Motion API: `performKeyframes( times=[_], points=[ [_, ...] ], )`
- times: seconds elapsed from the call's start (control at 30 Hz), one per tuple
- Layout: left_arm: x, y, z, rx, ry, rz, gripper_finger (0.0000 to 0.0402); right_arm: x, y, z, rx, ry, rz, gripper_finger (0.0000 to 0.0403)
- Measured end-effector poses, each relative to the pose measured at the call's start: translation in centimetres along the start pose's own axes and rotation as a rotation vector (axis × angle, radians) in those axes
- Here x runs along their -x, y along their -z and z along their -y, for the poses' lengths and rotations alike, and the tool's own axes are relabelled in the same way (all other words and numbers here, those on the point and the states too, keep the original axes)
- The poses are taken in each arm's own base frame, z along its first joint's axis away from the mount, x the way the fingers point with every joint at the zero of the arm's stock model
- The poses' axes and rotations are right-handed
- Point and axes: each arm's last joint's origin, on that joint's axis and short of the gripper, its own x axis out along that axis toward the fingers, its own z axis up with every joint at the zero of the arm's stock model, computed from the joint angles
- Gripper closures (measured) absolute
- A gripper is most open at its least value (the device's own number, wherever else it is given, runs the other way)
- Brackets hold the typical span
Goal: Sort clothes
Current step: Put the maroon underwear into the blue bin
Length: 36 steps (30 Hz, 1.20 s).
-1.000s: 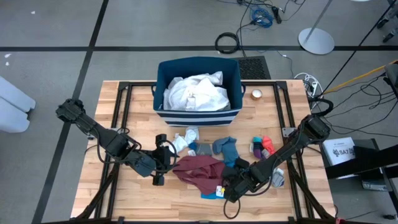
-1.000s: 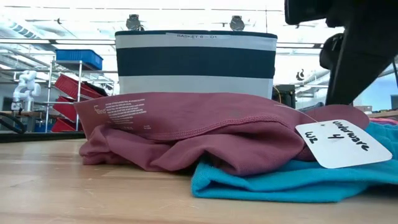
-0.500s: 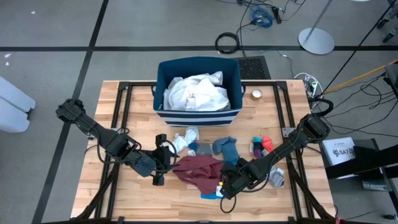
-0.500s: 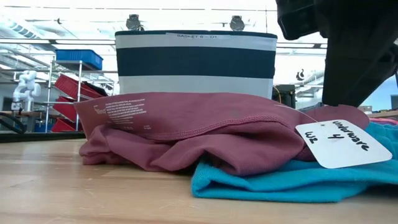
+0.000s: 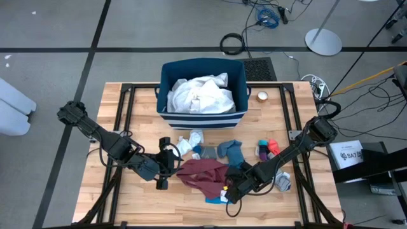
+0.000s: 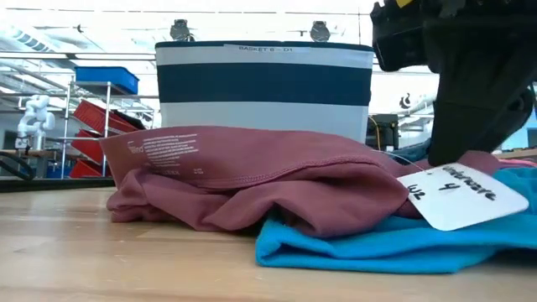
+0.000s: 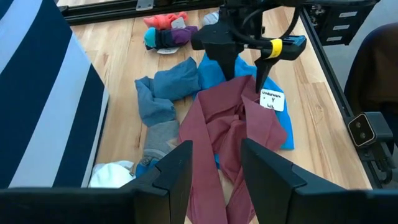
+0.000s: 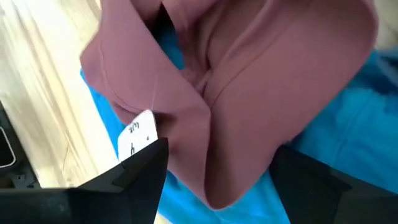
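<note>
1. Now the right gripper (image 5: pixel 230 191) sits low over the maroon garment (image 5: pixel 205 175), fingers apart around a fold, well in front of the navy striped bin (image 5: pixel 166 95).
2. Pinch only maroon cloth, avoiding the bright blue garment (image 6: pixel 377 243) beneath and its white tag (image 6: pixel 466 195).
3. Left gripper (image 5: pixel 164 166), fingers apart, waits just beside the maroon garment.

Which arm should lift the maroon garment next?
Right, probably. Its pincer is open and straddles a fold of the maroon garment above the blue garment. The left pincer is open beside the garment's other edge, not over it.
</note>
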Motion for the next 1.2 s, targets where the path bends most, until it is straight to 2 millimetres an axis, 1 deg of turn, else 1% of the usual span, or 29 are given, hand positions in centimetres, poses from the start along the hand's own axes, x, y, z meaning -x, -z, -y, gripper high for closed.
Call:
performKeyframes(
  times=[0.2, 0.33, 0.43, 0.53, 0.63, 0.73, 0.77, 0.97, 1.1, 1.2],
  points=[
    [0.0, 0.0, 0.0, 0.000, 0.000, 0.000, 0.0256, 0.0, -0.3, 0.0, 0.027, 0.009, 0.043, 0.0147],
    [0.0, 0.0, 0.0, 0.000, 0.000, 0.000, 0.0256, 0.0, -0.4, -0.2, 0.040, -0.013, 0.046, 0.0173],
    [0.0, 0.0, 0.0, 0.000, 0.000, 0.000, 0.0256, 0.0, -0.5, -0.6, 0.053, -0.062, 0.042, 0.0211],
    [0.0, 0.0, 0.0, 0.000, 0.000, 0.000, 0.0256, 0.0, -0.6, -1.0, 0.082, -0.109, 0.043, 0.0258],
    [0.0, 0.0, 0.0, 0.000, 0.000, 0.000, 0.0256, 0.1, -0.7, -1.2, 0.110, -0.135, 0.049, 0.0314],
    [0.0, 0.0, 0.0, 0.000, 0.000, 0.000, 0.0256, 0.1, -0.7, -1.3, 0.147, -0.147, 0.048, 0.0379],
    [0.0, 0.0, 0.0, 0.000, 0.000, 0.000, 0.0256, 0.1, -0.7, -1.4, 0.158, -0.152, 0.047, 0.0390],
    [0.0, 0.0, 0.0, -0.001, 0.000, 0.000, 0.0256, 0.5, -1.1, -1.3, 0.182, -0.166, 0.050, 0.0401],
    [0.0, 0.0, 0.0, -0.001, 0.000, 0.000, 0.0256, 1.8, -2.0, -1.2, 0.201, -0.193, 0.085, 0.0402],
    [0.0, 0.0, 0.0, -0.001, 0.000, 0.000, 0.0256, 3.3, -2.7, -1.1, 0.214, -0.222, 0.123, 0.0402]
  ],
)
